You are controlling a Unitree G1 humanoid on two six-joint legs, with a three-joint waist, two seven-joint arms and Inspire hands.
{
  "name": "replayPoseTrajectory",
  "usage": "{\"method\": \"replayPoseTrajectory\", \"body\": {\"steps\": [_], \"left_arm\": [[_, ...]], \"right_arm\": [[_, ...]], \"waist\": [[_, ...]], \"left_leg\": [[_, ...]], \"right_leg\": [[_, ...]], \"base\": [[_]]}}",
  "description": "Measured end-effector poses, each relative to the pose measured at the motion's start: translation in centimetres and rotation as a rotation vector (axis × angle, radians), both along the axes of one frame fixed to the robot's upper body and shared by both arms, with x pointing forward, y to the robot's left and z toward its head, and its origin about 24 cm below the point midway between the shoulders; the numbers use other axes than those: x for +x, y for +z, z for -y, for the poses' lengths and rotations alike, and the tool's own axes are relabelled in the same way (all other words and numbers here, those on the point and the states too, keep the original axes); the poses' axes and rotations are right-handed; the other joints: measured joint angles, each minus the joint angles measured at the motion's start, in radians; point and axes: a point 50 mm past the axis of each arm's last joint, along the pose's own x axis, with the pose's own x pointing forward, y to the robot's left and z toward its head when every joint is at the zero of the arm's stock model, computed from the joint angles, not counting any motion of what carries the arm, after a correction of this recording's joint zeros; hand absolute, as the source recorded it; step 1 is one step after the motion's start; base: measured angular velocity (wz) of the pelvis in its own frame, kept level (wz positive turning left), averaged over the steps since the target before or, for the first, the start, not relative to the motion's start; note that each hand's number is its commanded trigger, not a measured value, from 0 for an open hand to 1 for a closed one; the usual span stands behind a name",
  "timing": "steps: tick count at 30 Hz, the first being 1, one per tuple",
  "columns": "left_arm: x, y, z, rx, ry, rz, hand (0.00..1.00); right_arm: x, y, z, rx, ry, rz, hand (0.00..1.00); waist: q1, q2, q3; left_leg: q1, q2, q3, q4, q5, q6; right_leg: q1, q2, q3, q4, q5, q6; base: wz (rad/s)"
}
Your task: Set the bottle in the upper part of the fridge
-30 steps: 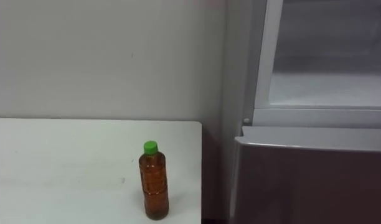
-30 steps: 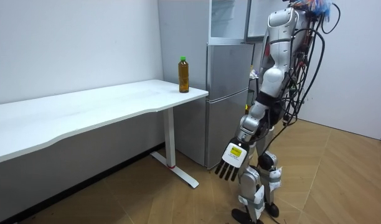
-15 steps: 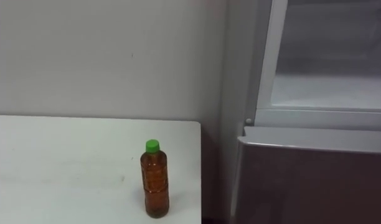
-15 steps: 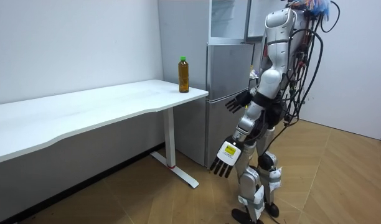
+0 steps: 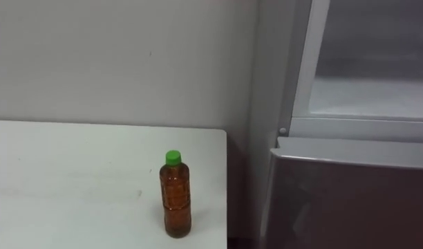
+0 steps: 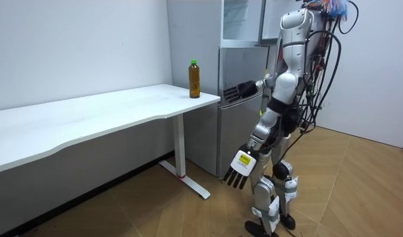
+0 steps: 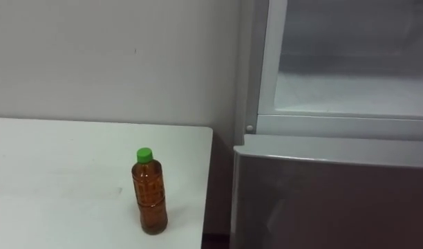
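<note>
On table [image 5: 73, 180], bottle [image 5: 176, 205] stands upright (cap up).

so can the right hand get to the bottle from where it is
Probably yes. The right hand is held out open in front of the fridge, with free space between it and the bottle, which stands alone at the corner of the table. It may need a step closer.

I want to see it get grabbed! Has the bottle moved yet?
No. The bottle stands at the same spot near the end of the table.
</note>
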Motion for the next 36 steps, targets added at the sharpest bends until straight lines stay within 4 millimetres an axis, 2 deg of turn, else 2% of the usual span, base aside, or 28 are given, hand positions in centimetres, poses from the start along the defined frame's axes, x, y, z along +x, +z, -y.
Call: {"method": "replayPoseTrajectory", "body": {"steps": [3,7,13,23,33,36], "left_arm": [[-0.2,0.0,0.0,0.006,0.002,-0.005,0.00],[-0.5,0.0,-0.2,0.016,0.003,-0.012,0.00],[-0.5,0.1,-0.4,0.023,0.001,-0.012,0.00],[-0.8,0.1,-0.8,0.030,-0.025,-0.025,0.00],[-1.8,0.0,-0.7,0.034,-0.040,-0.067,0.00],[-2.0,-0.1,-0.6,0.035,-0.053,-0.079,0.00]], "right_arm": [[0.8,1.6,-0.3,0.029,0.005,0.070,0.00],[1.9,3.5,-0.8,0.060,0.017,0.153,0.00],[2.7,4.8,-0.9,0.062,0.022,0.205,0.00],[3.3,6.1,-0.8,0.044,0.047,0.259,0.00],[4.2,7.0,-1.1,0.045,0.046,0.301,0.00],[4.3,6.6,-1.0,0.044,0.031,0.288,0.00]], "waist": [[0.005,0.000,0.0006],[0.015,-0.008,-0.0054],[0.018,-0.019,-0.0122],[0.022,-0.026,-0.0109],[0.057,-0.029,-0.0037],[0.074,-0.030,-0.0024]], "left_leg": [[-0.002,0.000,0.002,0.000,0.000,0.001],[-0.017,-0.001,-0.003,0.013,0.000,0.002],[-0.025,-0.003,-0.017,0.026,-0.001,0.004],[-0.024,-0.001,-0.025,0.038,-0.001,0.006],[-0.022,-0.002,-0.027,0.037,0.000,0.008],[-0.023,-0.002,-0.026,0.037,0.000,0.008]], "right_leg": [[-0.003,-0.001,0.005,0.000,0.000,0.000],[-0.011,-0.002,0.000,0.002,0.001,-0.001],[-0.007,-0.002,-0.006,0.004,0.002,-0.001],[0.000,-0.004,-0.030,0.014,0.004,-0.002],[0.001,-0.002,-0.031,0.014,0.007,-0.001],[0.000,-0.002,-0.030,0.014,0.007,-0.001]], "base": [[-0.04],[0.03],[0.09],[0.03],[0.00],[0.00]]}}
